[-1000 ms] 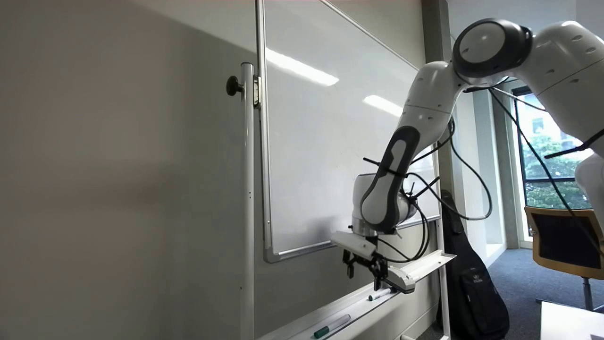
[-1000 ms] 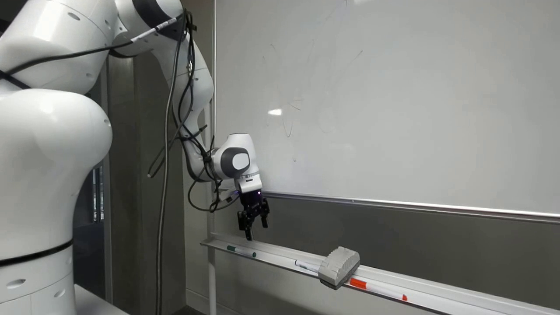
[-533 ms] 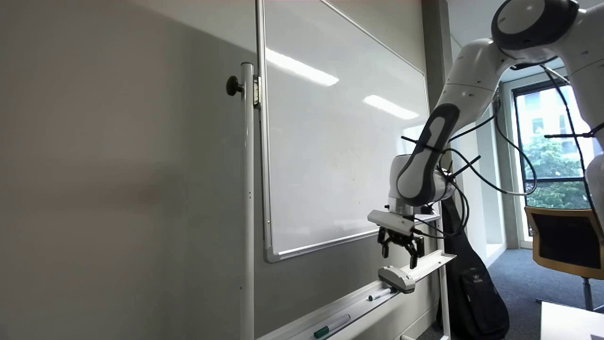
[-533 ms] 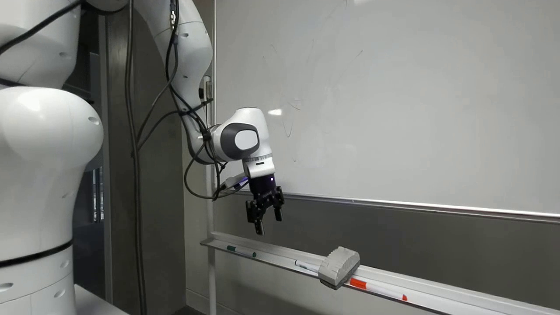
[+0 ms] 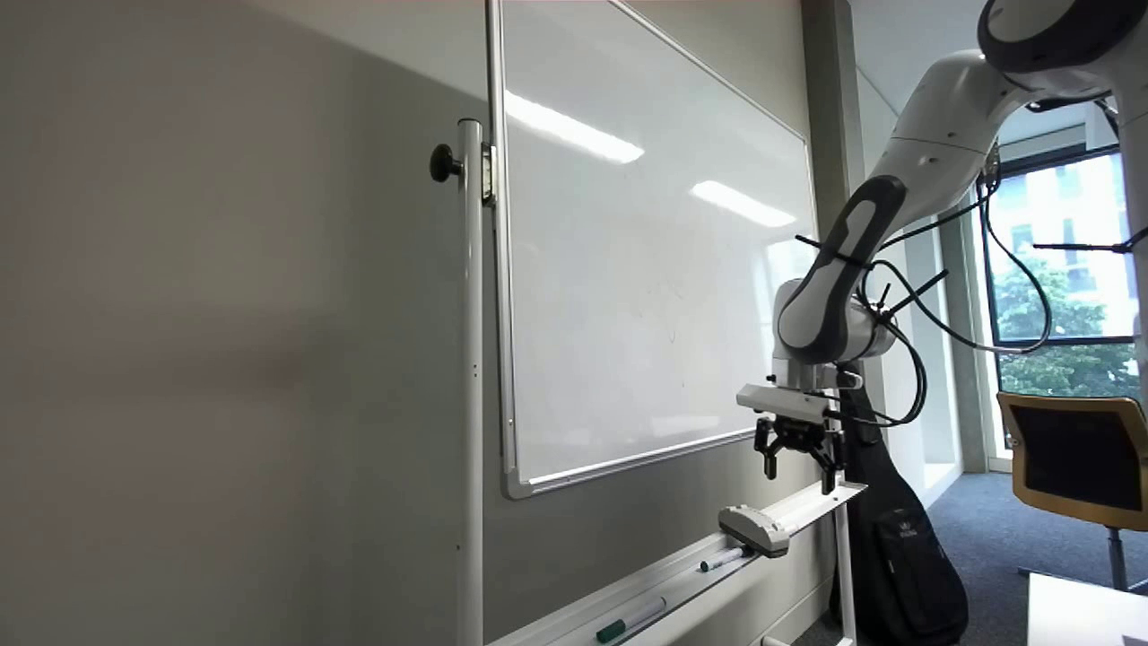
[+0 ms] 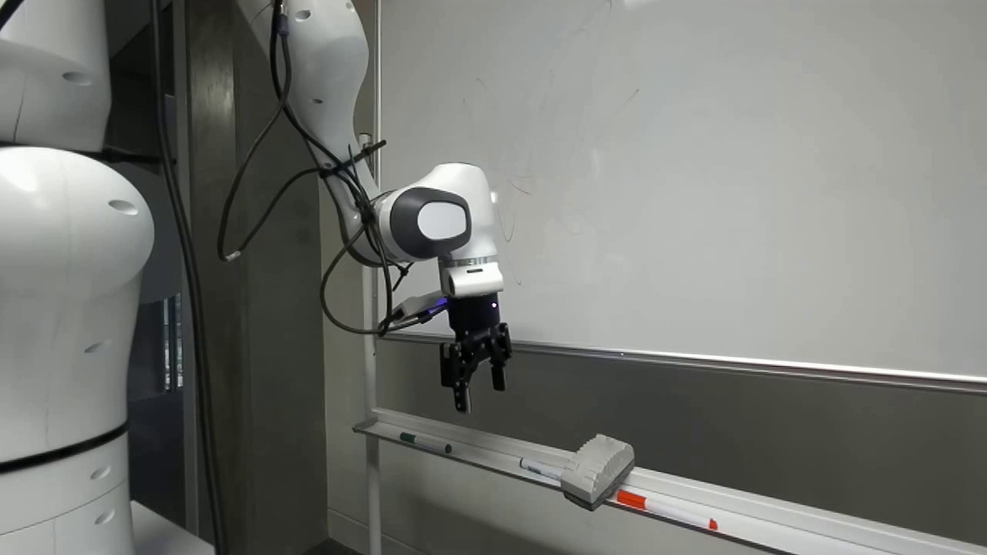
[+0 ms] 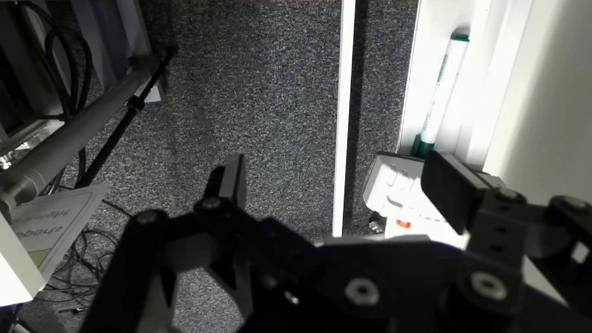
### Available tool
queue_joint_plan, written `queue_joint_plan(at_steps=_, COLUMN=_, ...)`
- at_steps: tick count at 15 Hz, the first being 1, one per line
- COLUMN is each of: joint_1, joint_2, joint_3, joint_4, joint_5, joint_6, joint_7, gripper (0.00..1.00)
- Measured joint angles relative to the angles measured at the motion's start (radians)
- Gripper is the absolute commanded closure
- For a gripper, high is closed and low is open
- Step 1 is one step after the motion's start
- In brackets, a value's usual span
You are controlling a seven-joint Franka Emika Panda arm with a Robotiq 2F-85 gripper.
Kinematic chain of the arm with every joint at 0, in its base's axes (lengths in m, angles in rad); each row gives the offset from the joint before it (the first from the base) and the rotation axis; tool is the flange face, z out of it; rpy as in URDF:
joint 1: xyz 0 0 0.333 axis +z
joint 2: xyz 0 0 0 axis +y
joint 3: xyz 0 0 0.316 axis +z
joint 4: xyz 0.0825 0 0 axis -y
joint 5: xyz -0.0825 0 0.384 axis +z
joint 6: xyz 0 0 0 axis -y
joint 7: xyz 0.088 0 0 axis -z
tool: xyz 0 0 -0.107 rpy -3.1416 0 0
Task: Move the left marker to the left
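The left marker [image 6: 426, 442], white with green ends, lies along the left end of the whiteboard tray [image 6: 802, 530] in an exterior view. It also shows in an exterior view [image 5: 630, 621] and is out of the wrist view. A second white and green marker [image 6: 541, 469] lies partly under the grey eraser [image 6: 597, 470]; it is at the upper right of the wrist view [image 7: 444, 90]. A red-capped marker [image 6: 672, 511] lies to the eraser's right. My gripper [image 6: 482, 397] is open and empty above the tray, between left marker and eraser in this view; it also shows in an exterior view [image 5: 798, 483].
The whiteboard [image 6: 694, 193] stands behind the tray, with its lower edge just behind the gripper. A white stand post [image 6: 372, 486] supports the tray's left end. A black bag [image 5: 906, 556], a chair [image 5: 1072, 458] and a white table [image 5: 1085, 610] stand beyond.
My gripper has risen from the tray and moved away from the left marker, to the right in both exterior views. It stays open. The markers and eraser have not moved.
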Motion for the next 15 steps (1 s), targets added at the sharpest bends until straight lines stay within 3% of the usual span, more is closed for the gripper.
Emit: queue_joint_plan(at_steps=15, joint_1=-0.001, joint_2=0.005, joint_3=0.01, joint_4=0.0, joint_5=0.0, joint_6=0.0, joint_7=0.001, gripper=0.0)
